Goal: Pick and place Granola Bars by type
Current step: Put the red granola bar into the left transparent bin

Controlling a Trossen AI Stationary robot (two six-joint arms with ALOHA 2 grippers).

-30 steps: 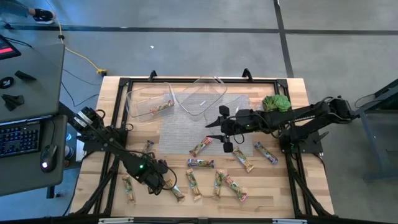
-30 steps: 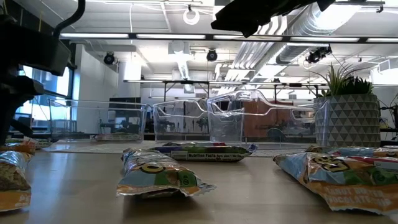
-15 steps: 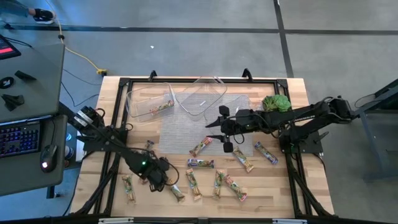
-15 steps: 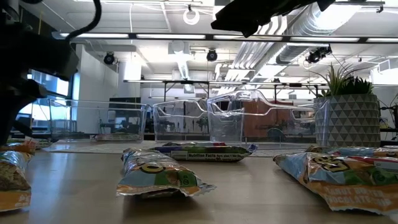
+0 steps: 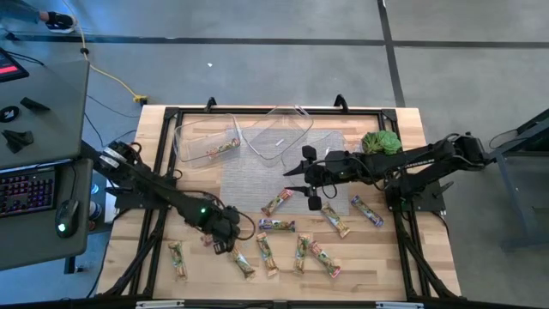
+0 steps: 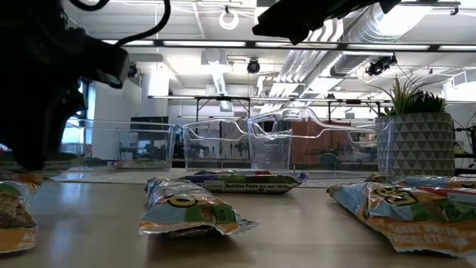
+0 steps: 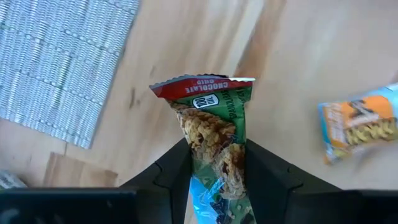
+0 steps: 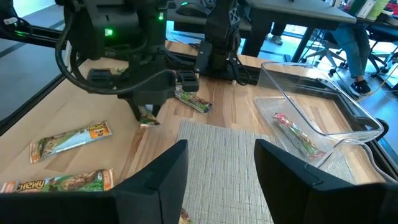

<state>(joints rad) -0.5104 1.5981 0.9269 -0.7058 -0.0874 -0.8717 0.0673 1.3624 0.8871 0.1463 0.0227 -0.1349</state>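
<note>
My left gripper (image 7: 214, 168) is shut on a granola bar (image 7: 211, 130) with a green wrapper and a red end, which sticks out past the fingers over the bare wood. From above, that gripper (image 5: 221, 236) is at the front left of the table. The right wrist view shows it from across the table with the bar (image 8: 148, 118) hanging low beneath it. My right gripper (image 5: 296, 180) hovers open over the grey mat (image 5: 257, 176), nothing between its fingers (image 8: 163, 180). Several more granola bars lie along the front, among them one bar (image 5: 277, 225) and another bar (image 5: 335, 219).
Two clear tubs stand at the back: the left tub (image 5: 190, 142) holds one bar (image 5: 223, 149), and the other tub (image 5: 287, 129) sits tilted beside it. A green potted plant (image 5: 381, 142) is at the back right. A blue-orange bar (image 7: 360, 124) lies near the held one.
The left gripper's jaws have closed on the green bar, and the left arm has lifted a little. The right arm has not moved.
</note>
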